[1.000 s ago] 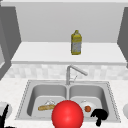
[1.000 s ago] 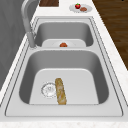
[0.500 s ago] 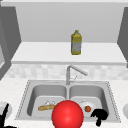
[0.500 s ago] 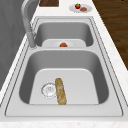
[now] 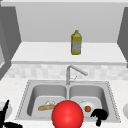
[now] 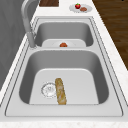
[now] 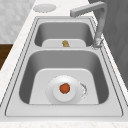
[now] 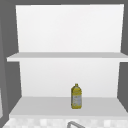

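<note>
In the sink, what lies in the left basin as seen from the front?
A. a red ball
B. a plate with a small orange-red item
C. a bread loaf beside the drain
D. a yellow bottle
C: the bread loaf lies beside the drain on the floor of the left basin.

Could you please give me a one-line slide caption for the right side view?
Double sink: small orange fruit on a white plate in the near basin.

Even, diffuse brightness is seen throughout, with no single light source and no glare on the steel sink [image 5: 110, 100]. Only soft shading is cast inside the basins and under the shelf [image 8: 65, 107]. Edges are rendered softly blurred everywhere, and no bending is noticed at the borders.
</note>
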Available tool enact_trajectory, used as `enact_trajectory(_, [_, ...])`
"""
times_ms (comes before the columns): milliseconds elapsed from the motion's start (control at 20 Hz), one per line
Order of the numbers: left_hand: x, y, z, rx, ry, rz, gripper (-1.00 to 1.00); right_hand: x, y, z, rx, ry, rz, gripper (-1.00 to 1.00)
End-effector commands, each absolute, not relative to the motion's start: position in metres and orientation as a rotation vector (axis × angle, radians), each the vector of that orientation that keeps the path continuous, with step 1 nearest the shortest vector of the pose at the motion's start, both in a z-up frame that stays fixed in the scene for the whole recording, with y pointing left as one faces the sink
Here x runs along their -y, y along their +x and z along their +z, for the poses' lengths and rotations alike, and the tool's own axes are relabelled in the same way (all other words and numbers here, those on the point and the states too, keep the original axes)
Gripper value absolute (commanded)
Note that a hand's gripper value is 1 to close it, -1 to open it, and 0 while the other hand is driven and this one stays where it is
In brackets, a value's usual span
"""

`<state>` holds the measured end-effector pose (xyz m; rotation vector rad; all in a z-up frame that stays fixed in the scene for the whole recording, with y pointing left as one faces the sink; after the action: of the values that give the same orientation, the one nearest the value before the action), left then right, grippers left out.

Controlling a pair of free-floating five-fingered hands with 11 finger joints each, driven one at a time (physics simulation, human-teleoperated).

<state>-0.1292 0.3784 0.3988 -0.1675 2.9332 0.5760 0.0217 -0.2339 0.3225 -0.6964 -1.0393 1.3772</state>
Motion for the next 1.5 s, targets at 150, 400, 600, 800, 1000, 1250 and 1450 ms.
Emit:
enact_trajectory(150, [-0.376, -0.129, 0.410, -2.936, -0.111, 0.791, -1.00, 0.234, 0.022, 0.323, 1.039, -0.696, 1.377, 0.00])
enact_trajectory(400, [-0.376, -0.130, 0.412, -2.918, -0.099, 0.868, -1.00, 0.234, 0.022, 0.323, 1.039, -0.696, 1.377, 0.00])
enact_trajectory(600, [-0.376, -0.130, 0.411, -2.906, -0.094, 0.925, -1.00, 0.234, 0.022, 0.323, 1.039, -0.696, 1.377, 0.00])
enact_trajectory(800, [-0.377, -0.130, 0.411, -2.889, -0.089, 0.979, -1.00, 0.234, 0.022, 0.323, 1.039, -0.696, 1.377, 0.00])
enact_trajectory(1000, [-0.377, -0.130, 0.413, -2.872, -0.081, 1.030, -1.00, 0.234, 0.022, 0.323, 1.039, -0.696, 1.377, 0.00])
enact_trajectory(1250, [-0.376, -0.130, 0.417, -2.850, -0.069, 1.085, -1.00, 0.234, 0.022, 0.323, 1.039, -0.696, 1.377, 0.00])
enact_trajectory(1450, [-0.373, -0.130, 0.424, -2.837, -0.062, 1.113, -1.00, 0.234, 0.022, 0.323, 1.039, -0.696, 1.377, 0.00])
